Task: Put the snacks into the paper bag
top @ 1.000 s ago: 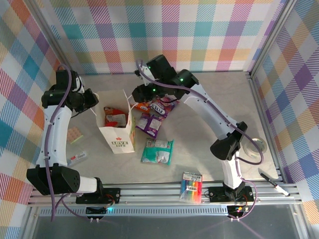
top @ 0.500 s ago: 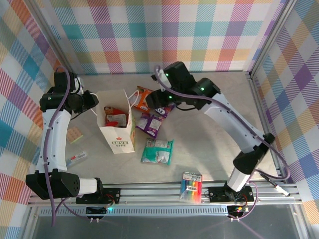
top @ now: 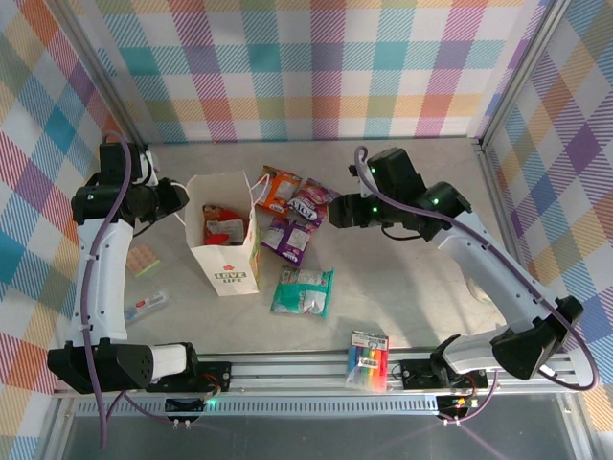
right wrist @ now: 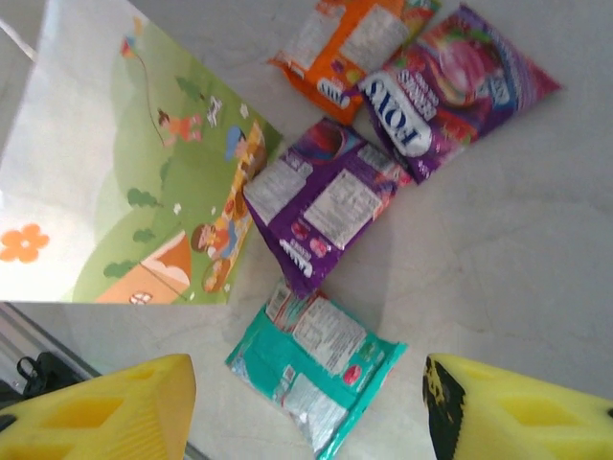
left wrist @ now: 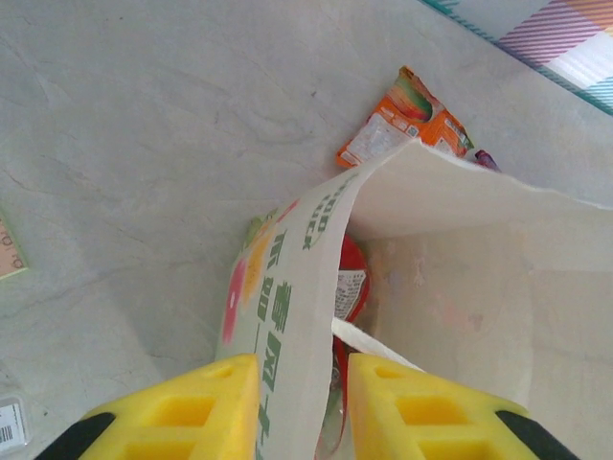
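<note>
Four snacks (top: 285, 240) at 3 o'clock of the paper bag (top: 230, 271) are yet to be bagged; one must be grasped by the empty, spread right hand (top: 337, 213); the left hand (left wrist: 295, 393) is not clenched

Plaid walls (top: 316, 57) (pastel), grey marbled tabletop (top: 402, 278)

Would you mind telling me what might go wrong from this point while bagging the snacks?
1. The left gripper straddles a wall of the paper bag with jaws apart, so the bag, unpinned, may slide or tip when a packet is pushed in.
2. The orange packet and pink-purple packet overlap; the open right gripper may drag both.
</note>
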